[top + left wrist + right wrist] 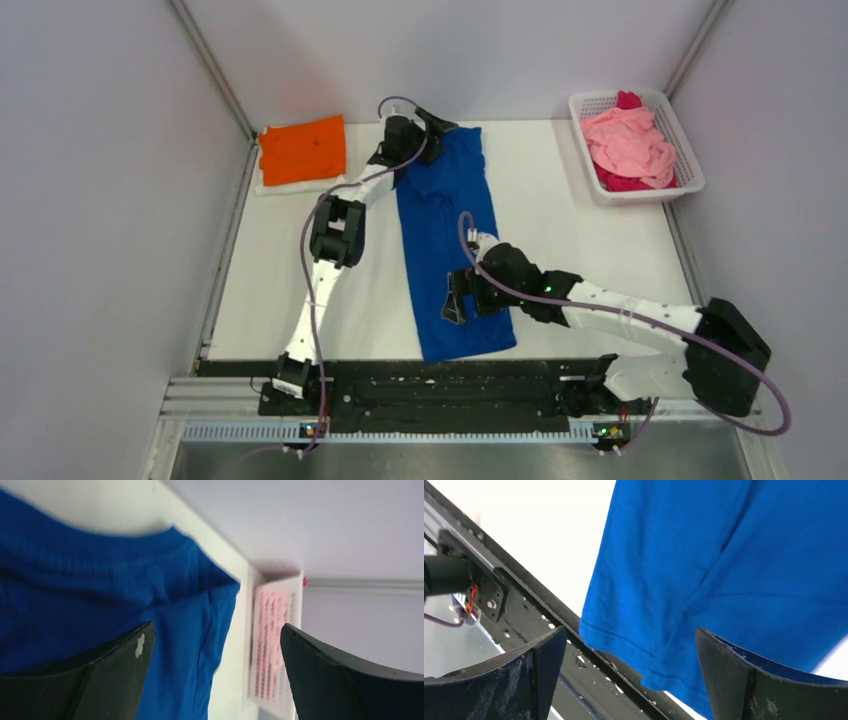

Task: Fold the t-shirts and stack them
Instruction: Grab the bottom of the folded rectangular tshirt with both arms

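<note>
White table (570, 210) bears your blue t-shirt (440, 225) as a long narrow strip, basket (692, 172) to its right; left pincer (438, 124) over its collar end and right pincer (457, 299) near its hem both gape wide, empty, so you seem due the crosswise fold: pinch an end first.

We find the spread tee (440, 225) lying on the counter (580, 250) with its far end at the left pincer (437, 124) and its near half beneath the right pincer (456, 297), the folded tee (303, 150) left of the left pincer, and the basket (690, 165) of heaped tees (628, 145) well to its right.
</note>
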